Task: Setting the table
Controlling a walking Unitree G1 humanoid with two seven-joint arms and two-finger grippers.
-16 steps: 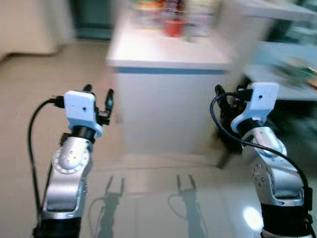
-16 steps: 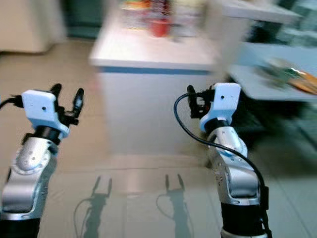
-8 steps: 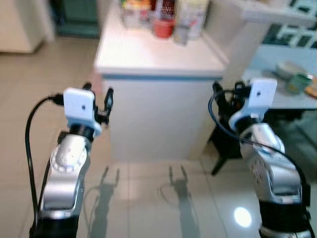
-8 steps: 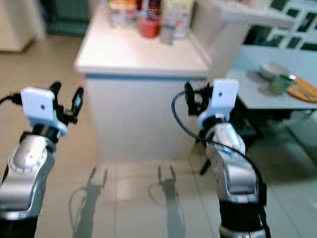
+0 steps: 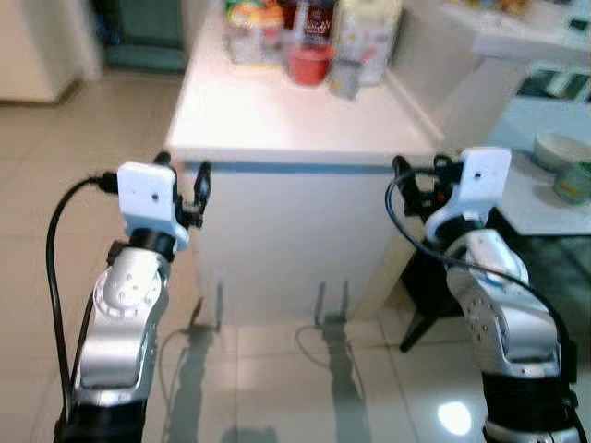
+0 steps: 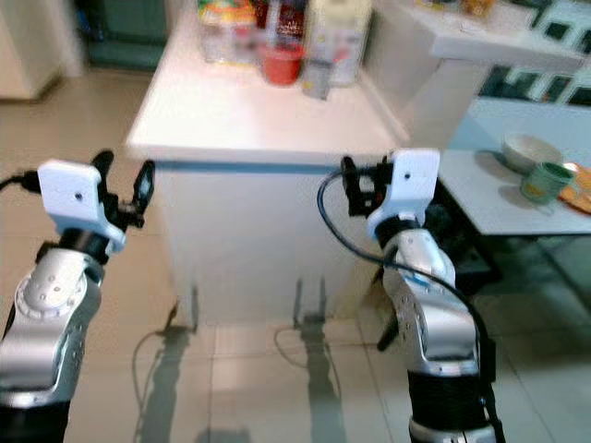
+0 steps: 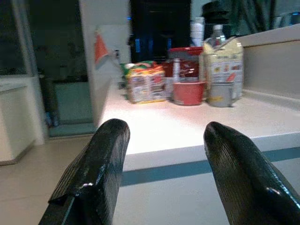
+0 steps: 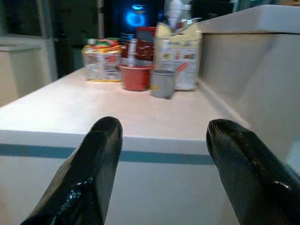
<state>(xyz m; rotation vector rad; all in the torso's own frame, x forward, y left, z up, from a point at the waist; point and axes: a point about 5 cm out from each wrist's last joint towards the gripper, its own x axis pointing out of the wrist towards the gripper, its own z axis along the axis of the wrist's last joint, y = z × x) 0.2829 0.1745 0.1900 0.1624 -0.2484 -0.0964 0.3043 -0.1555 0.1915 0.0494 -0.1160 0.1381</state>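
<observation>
A white counter stands just ahead of me. At its far end sit a red bowl, a grey cup and several food packets. My left gripper is raised before the counter's near left corner, open and holding nothing. At the near right corner my right gripper is also open, with nothing between its fingers. The wrist views look along the countertop, with the red bowl and grey cup beyond the black fingers. A pale bowl and a green mug rest on a light table to the right.
A raised white ledge runs along the counter's right side. A dark chair or frame stands under the light table by my right arm. Glossy tiled floor lies between me and the counter. A pale cabinet is at far left.
The whole picture has shifted and sharpened: the counter now sits nearer and more central, and the table with bowl and mug is still in view at right. Both arms keep the same raised pose.
</observation>
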